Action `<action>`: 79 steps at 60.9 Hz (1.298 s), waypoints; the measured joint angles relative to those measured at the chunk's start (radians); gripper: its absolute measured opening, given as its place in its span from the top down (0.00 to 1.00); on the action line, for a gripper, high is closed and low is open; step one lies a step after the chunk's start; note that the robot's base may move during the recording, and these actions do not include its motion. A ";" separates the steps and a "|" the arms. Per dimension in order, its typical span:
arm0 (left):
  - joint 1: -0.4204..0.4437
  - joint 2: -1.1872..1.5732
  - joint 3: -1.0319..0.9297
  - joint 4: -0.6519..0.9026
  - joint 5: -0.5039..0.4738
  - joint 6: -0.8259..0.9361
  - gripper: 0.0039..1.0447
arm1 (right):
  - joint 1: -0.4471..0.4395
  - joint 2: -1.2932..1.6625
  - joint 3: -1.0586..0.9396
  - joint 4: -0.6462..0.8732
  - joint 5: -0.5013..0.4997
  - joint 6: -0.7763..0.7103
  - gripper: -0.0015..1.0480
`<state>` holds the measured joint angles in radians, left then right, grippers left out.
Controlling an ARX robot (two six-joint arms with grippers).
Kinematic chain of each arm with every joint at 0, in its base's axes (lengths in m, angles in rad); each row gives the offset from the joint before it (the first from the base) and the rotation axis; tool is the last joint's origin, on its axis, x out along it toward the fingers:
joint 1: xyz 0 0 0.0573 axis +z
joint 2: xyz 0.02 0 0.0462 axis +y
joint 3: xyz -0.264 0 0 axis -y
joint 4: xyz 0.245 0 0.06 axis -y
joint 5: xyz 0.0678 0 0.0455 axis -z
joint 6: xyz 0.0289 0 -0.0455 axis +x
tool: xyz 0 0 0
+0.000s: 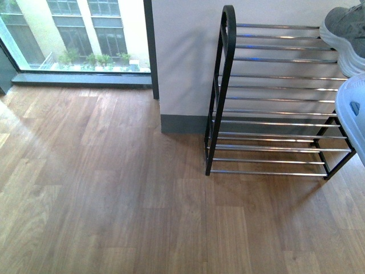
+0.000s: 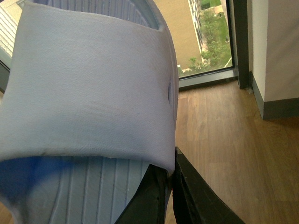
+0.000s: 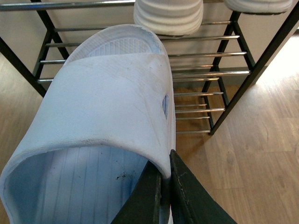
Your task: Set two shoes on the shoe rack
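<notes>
My left gripper (image 2: 170, 179) is shut on the side edge of a pale blue-white slide sandal (image 2: 88, 88), which fills most of the left wrist view. My right gripper (image 3: 167, 175) is shut the same way on a second slide sandal (image 3: 103, 107), held in front of the shoe rack (image 3: 205, 56). In the front view the shoe rack (image 1: 228, 34) stands against the wall at the right, black-framed with chrome rods. A grey sneaker (image 1: 347, 28) with a thick white sole rests on its top shelf. The edge of a sandal (image 1: 352, 111) shows at the right border. Neither arm shows there.
Wood floor (image 1: 114, 188) spreads across the left and front. A floor-level window (image 1: 74, 34) with a dark frame is at the back left, and a white wall (image 1: 182, 57) with grey skirting stands behind the rack. White sneaker soles (image 3: 168, 16) sit on the shelf above the right sandal.
</notes>
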<state>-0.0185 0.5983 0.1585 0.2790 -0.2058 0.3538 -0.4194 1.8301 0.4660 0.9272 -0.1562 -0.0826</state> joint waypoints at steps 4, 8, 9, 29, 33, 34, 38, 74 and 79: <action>0.000 0.000 0.000 0.000 0.000 0.000 0.99 | 0.000 0.000 0.000 0.000 0.000 0.000 0.98; 0.000 0.000 0.000 0.000 0.000 0.000 0.99 | 0.000 0.000 0.000 0.000 -0.001 0.000 0.98; 0.000 0.000 0.000 0.000 0.001 0.000 0.99 | 0.000 0.000 0.000 0.000 0.000 0.000 0.98; 0.000 0.000 0.000 0.000 0.000 0.000 0.99 | 0.000 0.000 0.000 0.000 0.000 0.003 0.98; 0.000 0.000 0.000 0.000 0.000 0.000 0.99 | 0.000 0.000 0.000 0.000 0.000 0.003 0.98; 0.000 0.000 0.000 0.000 0.000 0.000 0.99 | 0.000 0.000 0.000 0.000 -0.001 0.003 0.98; 0.000 0.000 0.000 0.000 0.000 0.000 0.99 | 0.000 0.000 0.000 0.000 0.000 0.003 0.98; 0.000 -0.002 0.000 0.000 0.000 0.000 0.99 | 0.001 0.000 0.000 0.000 -0.001 0.003 0.98; 0.000 -0.002 0.000 0.000 0.000 0.000 0.99 | 0.000 0.000 0.000 0.000 0.000 0.003 0.98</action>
<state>-0.0189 0.5961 0.1589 0.2790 -0.2054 0.3538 -0.4191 1.8301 0.4660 0.9272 -0.1566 -0.0795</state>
